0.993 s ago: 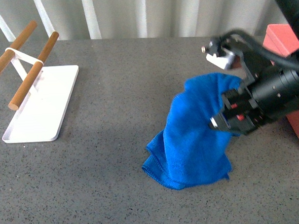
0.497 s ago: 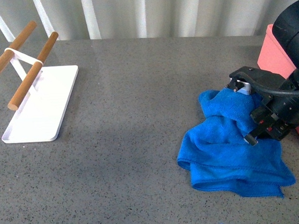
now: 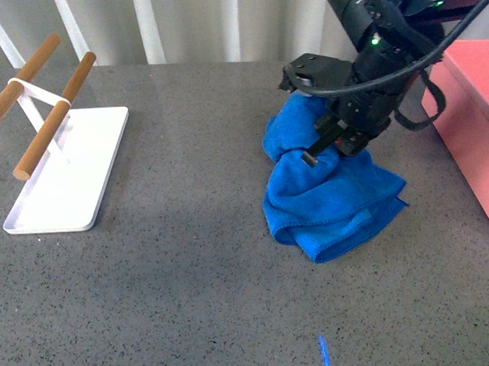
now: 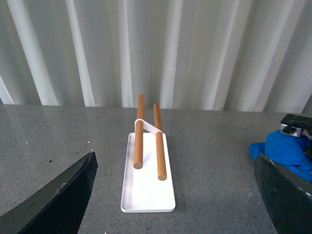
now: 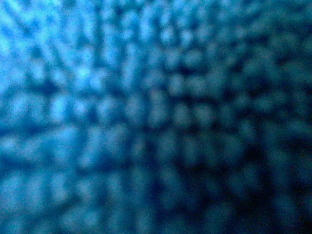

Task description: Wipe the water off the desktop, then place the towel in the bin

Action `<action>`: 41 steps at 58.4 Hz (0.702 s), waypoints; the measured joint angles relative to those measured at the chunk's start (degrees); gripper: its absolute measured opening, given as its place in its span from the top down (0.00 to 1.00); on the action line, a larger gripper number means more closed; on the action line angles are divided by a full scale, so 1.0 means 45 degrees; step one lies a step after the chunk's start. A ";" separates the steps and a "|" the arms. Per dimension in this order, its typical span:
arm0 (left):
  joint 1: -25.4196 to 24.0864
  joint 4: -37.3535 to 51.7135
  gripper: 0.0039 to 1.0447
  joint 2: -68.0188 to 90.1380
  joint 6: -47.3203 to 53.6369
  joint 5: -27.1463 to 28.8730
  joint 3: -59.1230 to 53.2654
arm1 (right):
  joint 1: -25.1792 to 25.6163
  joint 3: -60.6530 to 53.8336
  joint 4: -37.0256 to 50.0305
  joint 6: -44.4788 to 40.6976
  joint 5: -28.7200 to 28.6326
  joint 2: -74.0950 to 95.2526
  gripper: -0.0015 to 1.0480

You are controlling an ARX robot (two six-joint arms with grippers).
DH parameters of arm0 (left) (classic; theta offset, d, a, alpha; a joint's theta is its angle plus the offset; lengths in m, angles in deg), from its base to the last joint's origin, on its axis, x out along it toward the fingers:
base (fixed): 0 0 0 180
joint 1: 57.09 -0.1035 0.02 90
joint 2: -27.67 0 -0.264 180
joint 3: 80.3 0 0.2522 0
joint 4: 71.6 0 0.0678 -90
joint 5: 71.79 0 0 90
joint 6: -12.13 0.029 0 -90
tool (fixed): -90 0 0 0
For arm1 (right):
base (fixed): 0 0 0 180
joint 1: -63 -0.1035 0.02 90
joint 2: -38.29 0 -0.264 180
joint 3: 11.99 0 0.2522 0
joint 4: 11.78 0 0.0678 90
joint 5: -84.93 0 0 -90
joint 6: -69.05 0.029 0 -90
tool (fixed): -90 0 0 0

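Front view: the right end effector [image 3: 311, 117] bears down on the tabletop [image 3: 191, 261], apparently pinching an upper fold of the blue microfibre towel [image 3: 337, 206]. Most of the cloth lies bunched just below and beside it. The pink bin [image 3: 472, 94] stands near, on its outer side. The white tray [image 3: 70, 185] is well apart on the opposite side. No water is visible, so a wipe could miss it.

Left wrist view: the left end effector [image 4: 174, 165] is spread wide and holds nothing, with the towel [image 4: 285, 151] well off to one side.

Right wrist view: blurred towel [image 5: 156, 117] fills the lens, so it gives no close check. Loose folds may slip free or catch on the bin wall.
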 joint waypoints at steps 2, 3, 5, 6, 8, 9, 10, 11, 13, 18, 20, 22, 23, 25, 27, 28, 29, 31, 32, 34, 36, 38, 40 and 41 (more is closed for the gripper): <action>0.0000 0.0000 0.06 0.0000 0.0005 0.0000 0.0000 | -0.0151 0.0185 0.0005 0.0058 -0.0015 0.0141 0.97; 0.0000 0.0000 0.06 0.0000 0.0005 0.0000 0.0000 | -0.0199 0.0238 0.0005 0.0083 -0.0034 0.0185 0.97; 0.0000 0.0000 0.06 0.0000 0.0005 0.0000 0.0000 | -0.0374 0.0398 0.0005 0.0194 -0.0121 0.0311 0.97; 0.0000 0.0000 0.06 0.0000 0.0000 0.0000 0.0000 | -0.0466 0.0461 0.0010 0.0262 -0.0204 0.0359 0.97; 0.0000 0.0000 0.06 0.0000 0.0005 0.0000 0.0000 | -0.0583 0.0500 0.0044 0.0384 -0.0359 0.0393 0.97; 0.0000 0.0000 0.06 0.0000 0.0000 0.0000 0.0000 | -0.0627 0.0515 0.0044 0.0427 -0.0408 0.0403 0.97; 0.0000 0.0000 0.06 0.0000 0.0000 0.0000 0.0000 | -0.0714 0.0534 0.0044 0.0525 -0.0515 0.0403 0.97; 0.0000 0.0000 0.06 0.0000 0.0005 0.0000 0.0000 | -0.0758 0.0544 0.0044 0.0559 -0.0573 0.0408 0.97; 0.0000 0.0000 0.06 0.0000 0.0005 0.0000 0.0000 | -0.0889 0.0549 0.0068 0.0670 -0.0704 0.0403 0.97; 0.0000 0.0000 0.06 0.0000 0.0005 -0.0005 0.0000 | -0.1307 0.0398 0.0272 0.0976 -0.0986 0.0330 0.97; 0.0000 0.0000 0.06 -0.0005 0.0000 0.0000 0.0000 | -0.1433 0.0209 0.0384 0.1049 -0.1098 0.0228 0.97; 0.0000 0.0000 0.06 0.0000 0.0000 0.0000 0.0000 | -0.1515 0.0015 0.0481 0.1117 -0.1175 0.0131 0.97; 0.0000 0.0000 0.06 0.0000 0.0005 0.0000 0.0000 | -0.1559 -0.0117 0.0539 0.1166 -0.1205 0.0058 0.97; 0.0000 0.0000 0.06 0.0000 0.0005 0.0000 0.0000 | -0.1651 -0.0379 0.0665 0.1243 -0.1219 -0.0097 0.97; 0.0000 0.0000 0.06 0.0000 0.0000 0.0000 0.0000 | -0.1705 -0.0627 0.0763 0.1302 -0.1229 -0.0282 0.97; 0.0000 0.0000 0.06 0.0000 0.0005 0.0000 0.0000 | -0.1719 -0.0704 0.0792 0.1311 -0.1234 -0.0345 0.97; 0.0000 0.0000 0.06 0.0000 0.0005 0.0000 0.0000 | -0.1734 -0.0869 0.0860 0.1350 -0.1263 -0.0505 0.97; 0.0000 0.0000 0.06 -0.0005 0.0005 0.0000 0.0000 | -0.1734 -0.1107 0.0957 0.1394 -0.1307 -0.0772 0.97; 0.0000 0.0000 0.06 -0.0005 0.0005 0.0000 0.0000 | -0.1729 -0.1175 0.0976 0.1409 -0.1307 -0.0874 0.97; 0.0000 0.0000 0.06 -0.0005 0.0005 0.0000 0.0000 | -0.1690 -0.1336 0.1030 0.1496 -0.1243 -0.1171 0.97; 0.0000 0.0000 0.06 0.0000 0.0005 0.0000 0.0000 | -0.1608 -0.1433 0.1059 0.1593 -0.1112 -0.1515 0.97; 0.0000 0.0000 0.06 0.0000 0.0005 0.0000 0.0000 | -0.1491 -0.1462 0.1059 0.1637 -0.1001 -0.1899 0.97; 0.0000 0.0000 0.06 0.0000 0.0005 0.0000 0.0000 | -0.1331 -0.1462 0.1054 0.1661 -0.0869 -0.2297 0.97; 0.0000 0.0000 0.06 0.0000 0.0005 0.0000 0.0000 | -0.1209 -0.1452 0.1054 0.1676 -0.0743 -0.2589 0.97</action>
